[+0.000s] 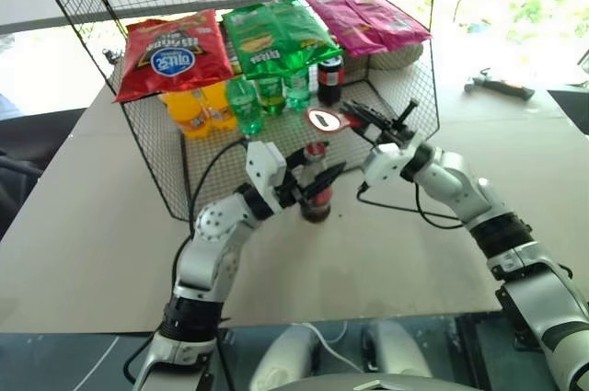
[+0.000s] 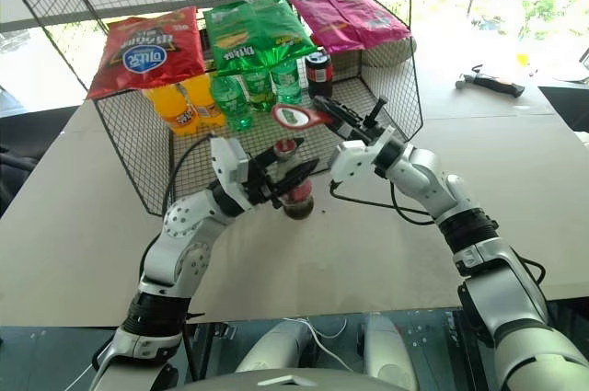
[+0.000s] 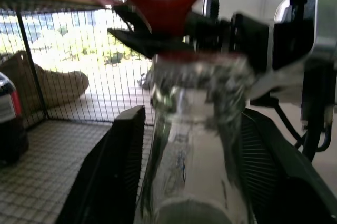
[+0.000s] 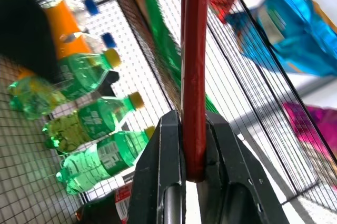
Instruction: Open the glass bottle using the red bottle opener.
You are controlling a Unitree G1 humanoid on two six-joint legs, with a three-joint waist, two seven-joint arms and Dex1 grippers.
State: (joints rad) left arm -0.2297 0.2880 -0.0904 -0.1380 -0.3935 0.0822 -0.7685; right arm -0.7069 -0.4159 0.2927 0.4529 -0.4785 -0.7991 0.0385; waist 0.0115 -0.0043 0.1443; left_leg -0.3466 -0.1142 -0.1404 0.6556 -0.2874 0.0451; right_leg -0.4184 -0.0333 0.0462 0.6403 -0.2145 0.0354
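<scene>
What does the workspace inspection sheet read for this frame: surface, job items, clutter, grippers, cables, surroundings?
Surface: beige table, flat.
Job's things: glass bottle upright in front of the wire rack, red cap on; red bottle opener raised above and behind the cap.
Clutter: wire rack with green bottles, orange bottles, chip bags on top.
Grippers: left gripper open, fingers either side of the bottle neck; right gripper shut on the opener's handle.
Cables: black cable on the table beside the right arm.
Surroundings: dark tool on the far right of the table.

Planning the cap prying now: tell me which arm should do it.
Right. Its end effector grips the flat red bottle opener above the small glass cola bottle; the left end effector flanks that bottle.
</scene>
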